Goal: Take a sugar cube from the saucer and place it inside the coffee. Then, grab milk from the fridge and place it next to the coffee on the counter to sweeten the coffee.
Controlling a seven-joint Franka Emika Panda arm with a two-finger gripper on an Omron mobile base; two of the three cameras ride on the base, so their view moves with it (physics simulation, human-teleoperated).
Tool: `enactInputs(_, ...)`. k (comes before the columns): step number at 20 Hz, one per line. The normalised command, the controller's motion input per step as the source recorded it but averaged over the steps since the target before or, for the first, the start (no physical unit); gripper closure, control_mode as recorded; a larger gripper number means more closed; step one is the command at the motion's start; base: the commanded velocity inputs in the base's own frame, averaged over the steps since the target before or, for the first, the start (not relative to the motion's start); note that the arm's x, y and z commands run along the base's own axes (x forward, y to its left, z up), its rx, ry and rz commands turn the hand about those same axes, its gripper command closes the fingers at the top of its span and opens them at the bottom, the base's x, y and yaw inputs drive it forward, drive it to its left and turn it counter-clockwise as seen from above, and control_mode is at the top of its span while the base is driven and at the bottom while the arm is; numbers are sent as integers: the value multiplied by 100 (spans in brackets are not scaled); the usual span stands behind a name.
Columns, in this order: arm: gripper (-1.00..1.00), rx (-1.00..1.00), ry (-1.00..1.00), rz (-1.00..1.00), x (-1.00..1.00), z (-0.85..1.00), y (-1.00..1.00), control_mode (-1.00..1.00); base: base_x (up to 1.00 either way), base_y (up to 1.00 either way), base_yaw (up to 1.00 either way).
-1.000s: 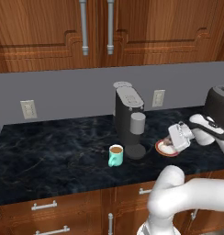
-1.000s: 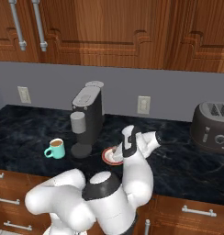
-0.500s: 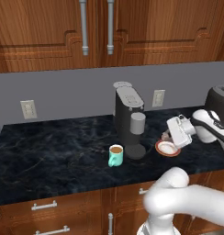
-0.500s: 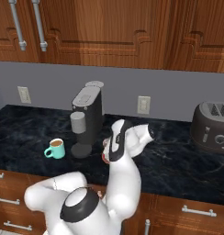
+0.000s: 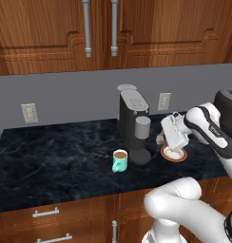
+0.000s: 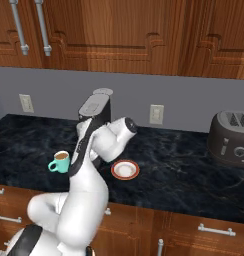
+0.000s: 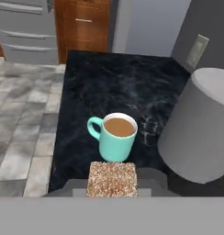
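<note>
1. Tool (image 7: 112, 183): pinched on the sugar cube (image 7: 112, 179), which is seen between the finger tips in the hand view; held above the bench, to the left of the saucer, beside the coffee machine.
2. Sugar cube: speckled tan-brown, lifted clear of the saucer (image 5: 174, 154); in the hand view it is lined up just below the mug (image 7: 113, 136).
3. Saucer: orange-red rim, white centre, set flat on the bench (image 5: 51, 156) to the right of the coffee machine (image 5: 133, 122); partly covered by the hand in the left base view, fully shown in the right base view (image 6: 125, 169).
4. Mug: teal, upright, brown coffee inside, handle turned away from the machine; placed on the bench in front of the machine and to its left (image 5: 120, 160), (image 6: 59, 161).
5. Coffee machine: dark grey, tall, placed between mug and saucer against the back of the bench; its rounded grey body (image 7: 198, 133) is seen close beside the mug in the hand view.
6. Toaster (image 6: 232, 138): dark, at the far right of the bench, well apart from the saucer.
7. Wall outlets (image 5: 28, 113), (image 5: 164, 101): on the grey backsplash.
8. Upper cabinets (image 5: 137, 33): brown wood, silver handles, above the bench.
</note>
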Motion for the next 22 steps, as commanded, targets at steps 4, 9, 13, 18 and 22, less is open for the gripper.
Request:
enactInputs(4,100,-25,9,-12,-48,58,100,-100,0,0,0)
enactInputs(9,100,-30,19,-11,-18,26,99,-100,0,0,0)
enactInputs(13,100,-32,21,-13,13,10,98,-100,0,0,0)
enactInputs(18,100,-25,11,-3,14,0,41,-100,0,0,0)
enactInputs(22,100,-23,8,-28,19,-6,5,-100,0,0,0)
